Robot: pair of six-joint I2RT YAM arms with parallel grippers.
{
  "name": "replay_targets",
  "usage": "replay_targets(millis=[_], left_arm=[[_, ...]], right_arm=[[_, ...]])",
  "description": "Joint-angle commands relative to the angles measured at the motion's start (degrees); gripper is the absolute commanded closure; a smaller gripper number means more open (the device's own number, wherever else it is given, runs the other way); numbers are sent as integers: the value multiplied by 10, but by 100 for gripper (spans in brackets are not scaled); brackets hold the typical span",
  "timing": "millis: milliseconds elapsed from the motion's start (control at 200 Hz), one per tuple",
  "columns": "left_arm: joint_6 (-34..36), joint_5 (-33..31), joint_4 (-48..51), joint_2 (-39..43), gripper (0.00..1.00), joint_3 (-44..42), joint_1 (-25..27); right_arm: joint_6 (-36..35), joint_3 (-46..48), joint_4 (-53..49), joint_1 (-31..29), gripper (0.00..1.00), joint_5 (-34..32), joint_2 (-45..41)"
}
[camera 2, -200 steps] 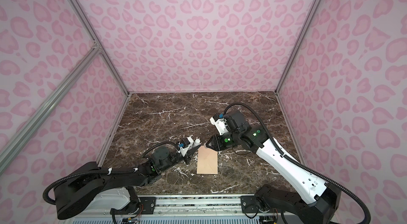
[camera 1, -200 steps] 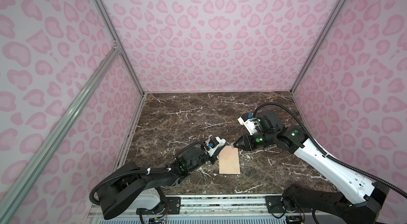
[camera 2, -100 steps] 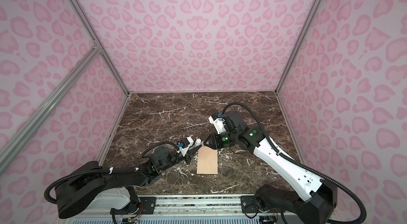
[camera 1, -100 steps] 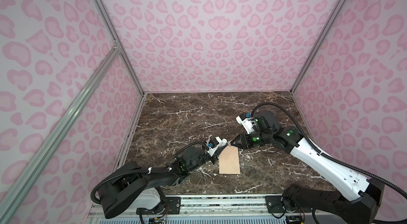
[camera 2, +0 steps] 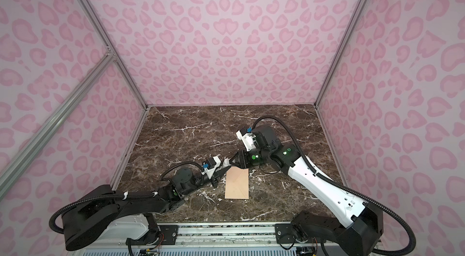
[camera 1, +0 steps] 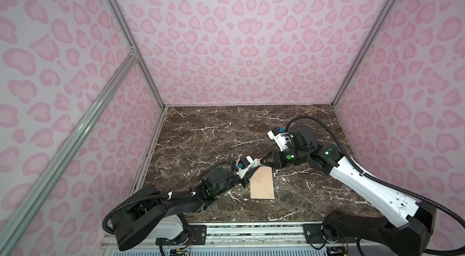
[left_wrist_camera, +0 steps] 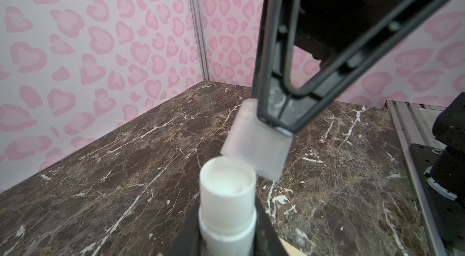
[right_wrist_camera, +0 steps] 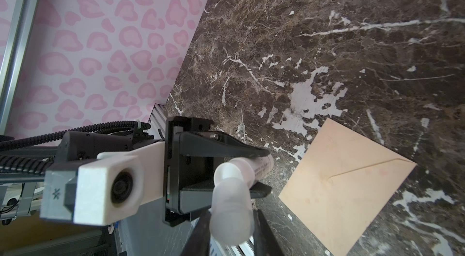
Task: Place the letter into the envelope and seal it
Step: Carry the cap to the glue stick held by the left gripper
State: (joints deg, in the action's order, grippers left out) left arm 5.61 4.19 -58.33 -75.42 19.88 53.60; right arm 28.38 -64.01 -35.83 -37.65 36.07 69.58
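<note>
The peach-tan envelope lies flat on the marble table with its flap down. The letter is out of view. My left gripper is shut on a white glue stick, just above the envelope's far left corner. My right gripper is shut on the stick's translucent cap. The cap sits tilted against the stick's open end. The two grippers meet tip to tip.
The marble table is walled on three sides by pink heart-patterned panels. A metal rail runs along the front edge, between the two arm bases. The left wrist camera housing hangs close to my right gripper.
My right gripper has moved left with the cap until it meets the glue stick in my left gripper. The left arm and the envelope have stayed put.
</note>
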Motion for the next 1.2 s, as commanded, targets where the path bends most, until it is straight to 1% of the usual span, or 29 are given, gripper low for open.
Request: replay_targets(millis=[0, 235, 535, 825, 1195], left_arm=[[-1, 8, -19, 4, 96, 5, 0], [-2, 12, -20, 1, 96, 7, 0], [1, 18, -14, 0, 96, 11, 0], [2, 19, -11, 2, 96, 12, 0], [-3, 17, -21, -8, 96, 12, 0]], right_arm=[[4, 2, 19, 0, 71, 10, 6], [8, -2, 31, -1, 71, 22, 16], [9, -8, 34, -1, 71, 22, 26], [6, -13, 31, -15, 72, 12, 32], [-4, -31, 11, -36, 72, -18, 41]])
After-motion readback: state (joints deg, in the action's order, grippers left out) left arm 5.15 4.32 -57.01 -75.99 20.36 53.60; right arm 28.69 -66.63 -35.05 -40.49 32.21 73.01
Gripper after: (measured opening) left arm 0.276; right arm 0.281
